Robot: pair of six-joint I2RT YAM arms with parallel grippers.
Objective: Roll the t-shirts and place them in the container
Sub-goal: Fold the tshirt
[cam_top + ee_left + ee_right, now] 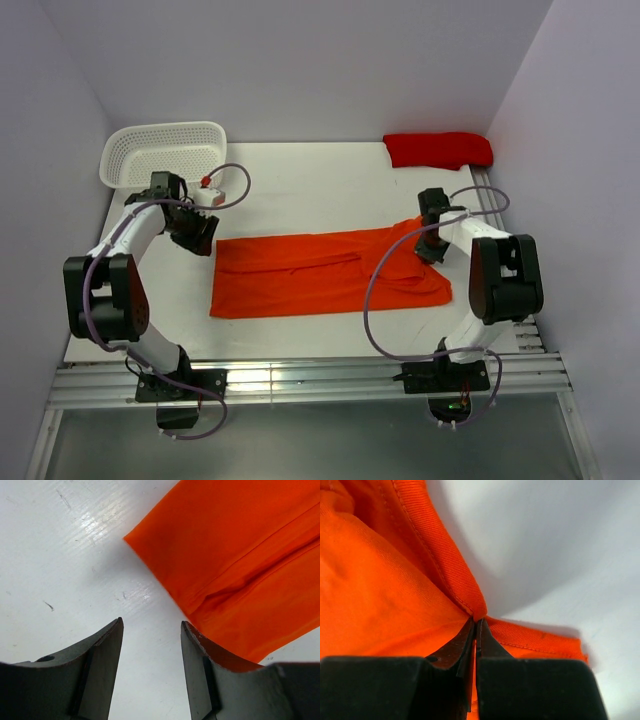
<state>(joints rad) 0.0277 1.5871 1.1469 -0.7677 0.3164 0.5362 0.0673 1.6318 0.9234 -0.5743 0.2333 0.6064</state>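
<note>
A folded orange t-shirt (pixel 320 272) lay across the tabletop (pixel 300 180). The right pincer (pixel 476 622) was clamped on its right hem; the left pincer (pixel 152 621) gaped beside its left corner. One-sided pulling could skew the roll.

Both arms pair black, blocky joint housings with white tubular links. The left arm (pixel 105 295) and the right arm (pixel 505 275) each trail a thin purple cable (pixel 366 297) in loose loops from black base to wrist. A small white block (pixel 209 197) with a red cap sits by the left wrist. The jaws are matte dark grey wedges with flat inner faces.
</note>
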